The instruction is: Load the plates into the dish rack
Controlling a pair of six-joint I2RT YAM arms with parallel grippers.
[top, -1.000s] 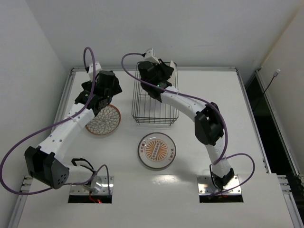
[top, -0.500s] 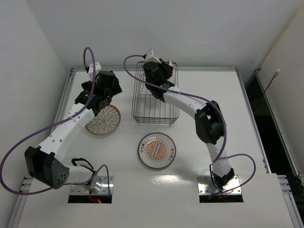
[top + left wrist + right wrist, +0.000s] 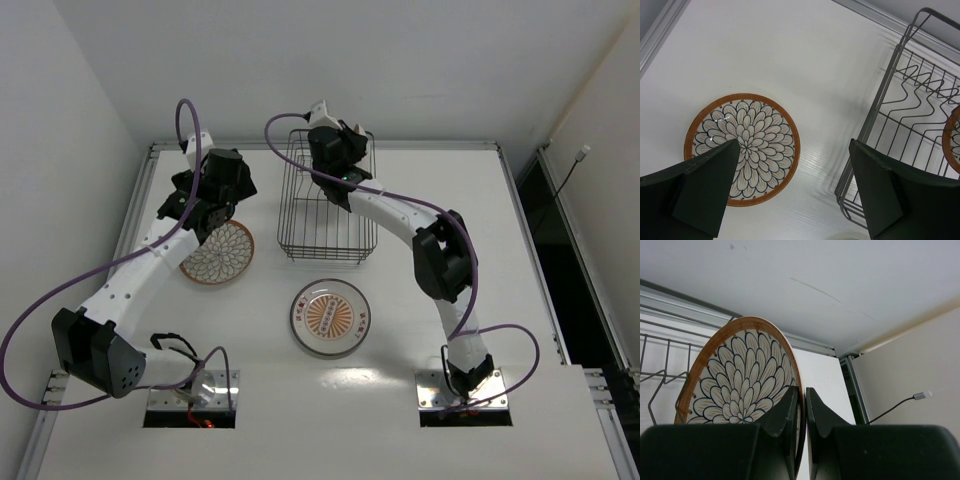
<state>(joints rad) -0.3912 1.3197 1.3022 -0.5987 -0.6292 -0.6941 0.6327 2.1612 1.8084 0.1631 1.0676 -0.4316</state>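
One brown-rimmed floral plate (image 3: 217, 253) (image 3: 742, 147) lies flat on the table, left of the black wire dish rack (image 3: 282, 215) (image 3: 872, 117). My left gripper (image 3: 205, 205) (image 3: 794, 147) hangs open above the plate's right edge, holding nothing. A second floral plate (image 3: 740, 385) stands on edge, with my right gripper (image 3: 335, 150) (image 3: 803, 390) shut on its rim above the rack's far end (image 3: 660, 373). The left wrist view catches its edge (image 3: 952, 137) inside the rack. A pale-rimmed plate with an orange centre (image 3: 331, 317) lies in front of the rack.
The table's raised metal edge (image 3: 420, 146) runs just behind the rack, with the white wall beyond. Purple cables loop over both arms. The right arm's elbow (image 3: 440, 262) sits to the right of the rack.
My right gripper has shifted slightly right and toward the far end of the rack with the plate still in it. The left arm has not moved.
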